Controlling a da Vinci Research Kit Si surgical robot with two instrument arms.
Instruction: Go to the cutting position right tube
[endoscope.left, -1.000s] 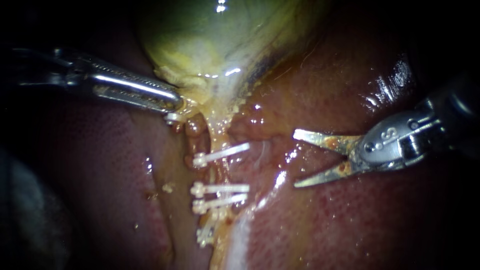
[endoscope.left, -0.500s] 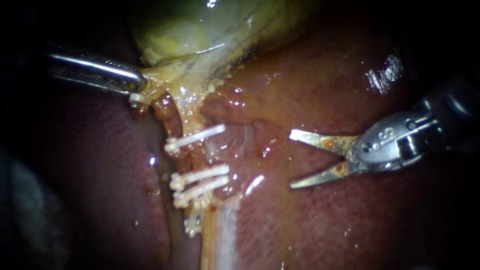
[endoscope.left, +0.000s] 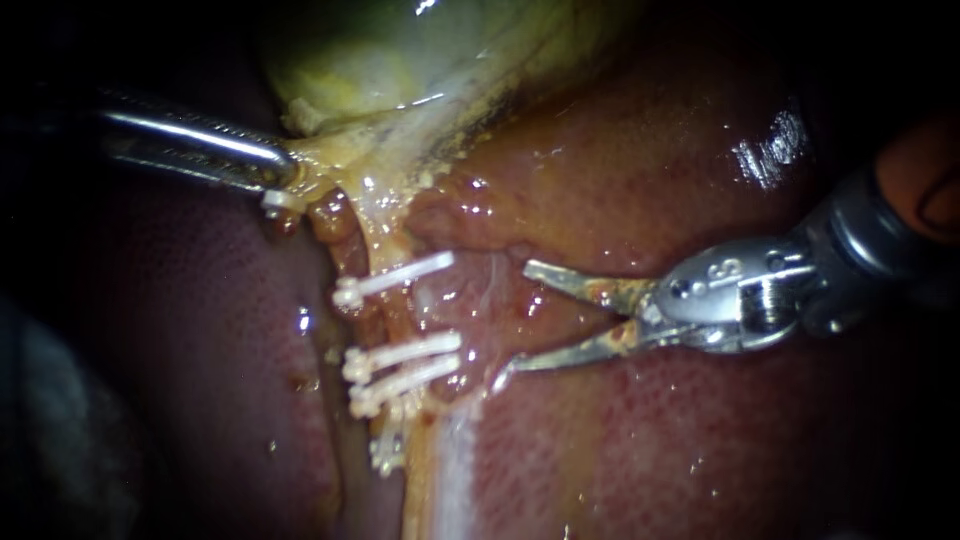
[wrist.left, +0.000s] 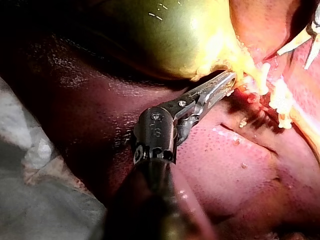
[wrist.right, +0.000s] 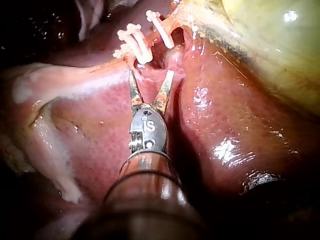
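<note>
Currently right instrument (endoscope.left: 512, 322) jaws agape beside clips (endoscope.left: 400, 350); left instrument (endoscope.left: 283, 170) seemingly clamps gallbladder (endoscope.left: 400, 60) edge.

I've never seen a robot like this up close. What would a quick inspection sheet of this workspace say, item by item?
Surface: wet red liver, with the yellow-green gallbladder above it.
Job's things: white clips lie across a tube; a bare stretch shows between the upper clip and the lower pair.
Clutter: nothing seen.
Instruments: left instrument, jaws shut on the gallbladder at its lower edge; right instrument, blades open, tips close to the clips' ends.
Cables: nothing seen.
Surroundings: pale sheeting beside the liver; dark beyond.
</note>
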